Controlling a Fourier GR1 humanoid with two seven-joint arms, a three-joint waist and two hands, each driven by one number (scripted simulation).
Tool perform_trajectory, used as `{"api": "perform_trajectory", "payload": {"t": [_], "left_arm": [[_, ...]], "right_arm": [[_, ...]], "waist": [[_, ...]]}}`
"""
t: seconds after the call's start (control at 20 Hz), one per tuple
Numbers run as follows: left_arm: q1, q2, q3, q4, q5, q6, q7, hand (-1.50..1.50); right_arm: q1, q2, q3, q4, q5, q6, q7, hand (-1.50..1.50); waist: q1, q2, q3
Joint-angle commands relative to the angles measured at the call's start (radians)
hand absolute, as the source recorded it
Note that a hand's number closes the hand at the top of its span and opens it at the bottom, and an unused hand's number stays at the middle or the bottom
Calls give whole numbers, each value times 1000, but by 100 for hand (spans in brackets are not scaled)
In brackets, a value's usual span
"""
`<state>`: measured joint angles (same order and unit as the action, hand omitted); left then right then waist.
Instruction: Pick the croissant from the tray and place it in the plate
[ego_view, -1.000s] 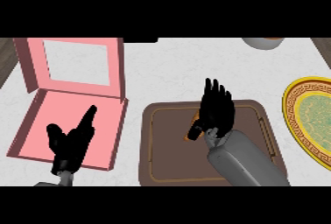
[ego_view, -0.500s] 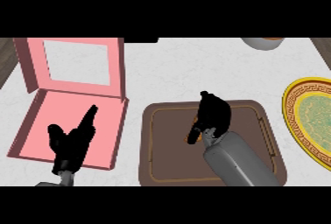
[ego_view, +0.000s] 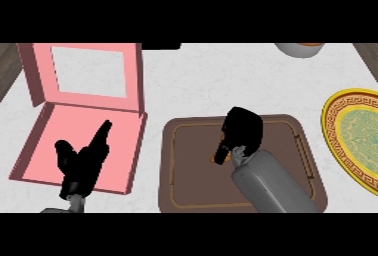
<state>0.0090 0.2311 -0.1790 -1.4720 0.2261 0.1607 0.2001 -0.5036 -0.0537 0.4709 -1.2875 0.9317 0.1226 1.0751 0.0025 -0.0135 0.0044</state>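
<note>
Pale marbled counter top (ego_view: 207, 85), dark wood strips at both upper corners

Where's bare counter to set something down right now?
Bare counter lies between the pink box lid, the brown tray and the yellow plate. The tray is crowded by the right hand over the croissant.

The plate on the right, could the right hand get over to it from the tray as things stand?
Probably yes: between the right hand, curled over the brown tray, and the plate lies only the tray's right side and a little bare counter.
</note>
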Motion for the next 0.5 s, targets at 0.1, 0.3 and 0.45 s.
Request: {"api": "perform_trajectory", "payload": {"t": [0.1,0.3,0.45], "left_arm": [[7,-12,18,25,12,-17,20,0],[42,-32,13,49,-10,18,-6,0],[51,-22,23,14,5,0,-13,0]], "right_arm": [[231,-39,150,-239,96,-20,-25,150],[401,-69,328,-462,83,-89,-187,150],[445,-154,349,-676,163,-219,-222,150]], "waist": [[-19,8,-5],[-54,-2,-4],[-62,-7,-4]]}}
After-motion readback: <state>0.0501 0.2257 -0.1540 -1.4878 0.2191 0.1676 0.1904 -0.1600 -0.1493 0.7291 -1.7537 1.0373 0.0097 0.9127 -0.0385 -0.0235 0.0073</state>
